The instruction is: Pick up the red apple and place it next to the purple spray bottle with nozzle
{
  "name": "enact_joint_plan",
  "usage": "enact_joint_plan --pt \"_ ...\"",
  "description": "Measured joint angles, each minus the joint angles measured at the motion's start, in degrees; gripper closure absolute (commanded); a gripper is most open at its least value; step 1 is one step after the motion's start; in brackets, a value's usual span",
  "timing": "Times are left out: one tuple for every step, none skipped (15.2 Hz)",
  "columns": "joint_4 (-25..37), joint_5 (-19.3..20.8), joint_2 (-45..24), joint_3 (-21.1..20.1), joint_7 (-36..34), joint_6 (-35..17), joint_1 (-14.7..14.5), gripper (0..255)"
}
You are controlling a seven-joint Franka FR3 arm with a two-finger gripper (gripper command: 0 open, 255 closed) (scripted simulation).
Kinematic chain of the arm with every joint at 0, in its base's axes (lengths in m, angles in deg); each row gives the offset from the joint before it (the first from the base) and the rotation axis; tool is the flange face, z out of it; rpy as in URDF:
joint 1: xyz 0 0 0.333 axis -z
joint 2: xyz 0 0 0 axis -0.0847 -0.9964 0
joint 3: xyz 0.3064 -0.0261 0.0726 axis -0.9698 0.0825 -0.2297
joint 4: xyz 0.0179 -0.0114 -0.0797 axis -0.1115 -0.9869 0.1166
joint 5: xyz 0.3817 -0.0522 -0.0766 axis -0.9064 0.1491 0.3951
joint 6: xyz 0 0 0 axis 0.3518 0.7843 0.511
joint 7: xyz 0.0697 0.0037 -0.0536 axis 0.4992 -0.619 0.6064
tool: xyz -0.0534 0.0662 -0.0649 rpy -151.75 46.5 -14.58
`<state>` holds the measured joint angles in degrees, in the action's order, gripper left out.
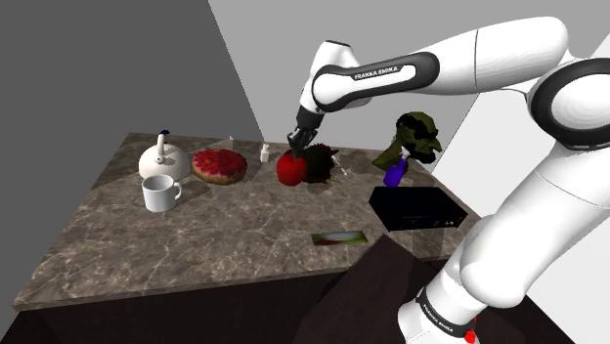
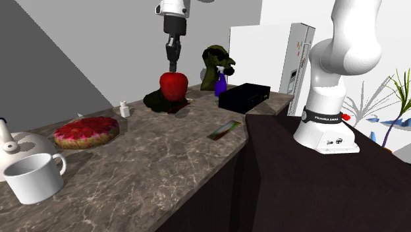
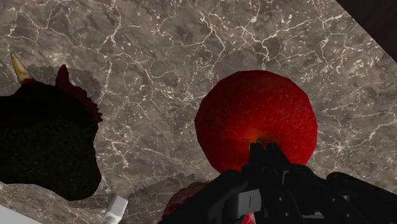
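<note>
The red apple (image 1: 290, 169) (image 2: 174, 86) (image 3: 242, 121) hangs from my gripper above the marbled brown counter (image 1: 196, 244), clear of a dark spiky object (image 1: 318, 163) (image 3: 48, 149) beside it. My black gripper (image 1: 295, 142) (image 2: 172, 64) (image 3: 266, 153) hangs just over the apple's top, shut, with its fingertips closed on the stem. The purple spray bottle (image 1: 394, 174) (image 2: 220, 84) stands further toward the shoulder view's right, in front of a dark green figure (image 1: 415, 137) (image 2: 216, 62).
A black box (image 1: 415, 208) (image 2: 244, 97) lies near the bottle and a flat card (image 1: 339, 236) at the counter's edge. A small white bottle (image 1: 265, 151), a red tart (image 1: 219, 166), a white kettle (image 1: 162, 156) and a white mug (image 1: 159, 193) stand to the left of the apple in the shoulder view.
</note>
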<state>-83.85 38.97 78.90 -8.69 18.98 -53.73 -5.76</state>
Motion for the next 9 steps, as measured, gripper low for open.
enact_joint_plan --pt "0.53 -0.01 0.16 0.06 0.1 0.69 0.06 255" --pt "1.02 0.03 0.4 0.02 -0.04 1.41 0.01 255" --pt "1.52 0.04 0.81 -0.03 -0.15 2.32 -0.02 255" --pt "2.25 0.05 0.84 0.01 -0.11 3.08 0.01 255" --pt "2.99 0.06 1.05 0.0 -0.16 4.02 0.0 255" --pt "3.33 0.08 1.44 -0.03 -0.26 4.76 -0.03 255" --pt "3.68 0.07 1.79 -0.01 -0.23 5.46 -0.01 255" --pt "4.19 0.08 1.94 -0.02 -0.29 6.12 -0.02 255" --pt "4.91 0.09 2.01 0.03 -0.22 6.91 0.02 255"
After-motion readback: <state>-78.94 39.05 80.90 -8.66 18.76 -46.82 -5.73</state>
